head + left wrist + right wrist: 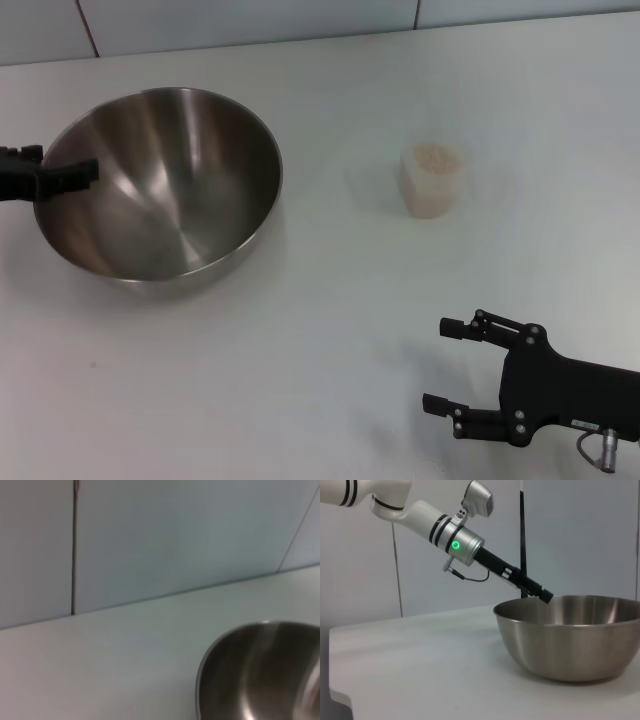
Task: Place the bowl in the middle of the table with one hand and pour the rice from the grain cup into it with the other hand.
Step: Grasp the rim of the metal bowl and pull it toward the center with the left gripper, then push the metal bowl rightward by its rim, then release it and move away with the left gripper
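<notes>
The steel bowl [165,185] stands at the left of the white table [320,340]; it also shows in the left wrist view [260,675] and the right wrist view [575,635]. My left gripper [62,176] is clamped on the bowl's left rim, one finger reaching inside; the right wrist view shows its tip [544,595] on that rim. The grain cup [433,185] stands upright to the right of the bowl, filled with rice [436,156]. My right gripper [437,364] is open and empty near the front right, well short of the cup.
A pale tiled wall [250,20] runs behind the table's far edge. The table's corner and side edge [340,695] show in the right wrist view. Bare tabletop lies between the bowl and the cup.
</notes>
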